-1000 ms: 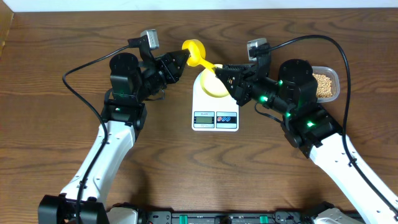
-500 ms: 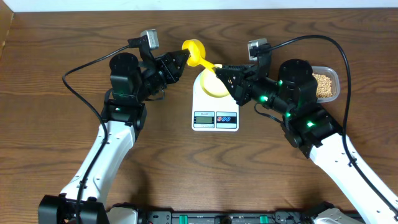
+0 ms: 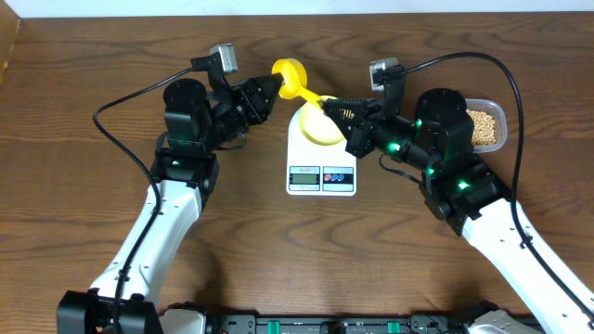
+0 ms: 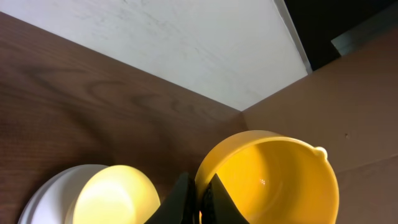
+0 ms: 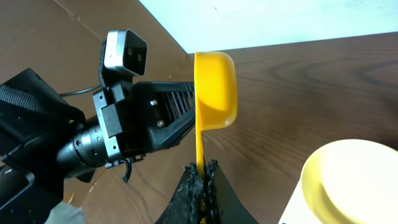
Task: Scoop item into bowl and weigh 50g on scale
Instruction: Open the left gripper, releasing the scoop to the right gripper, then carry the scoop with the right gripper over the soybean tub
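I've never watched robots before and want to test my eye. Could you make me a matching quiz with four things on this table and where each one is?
Things:
1 bowl
2 beans
3 scoop
4 scale

Places:
A in the clear tub
B directly on the table
C on the scale
D held by both the left gripper and the right gripper

Pairs: 1-C, 2-A, 3-D, 4-B
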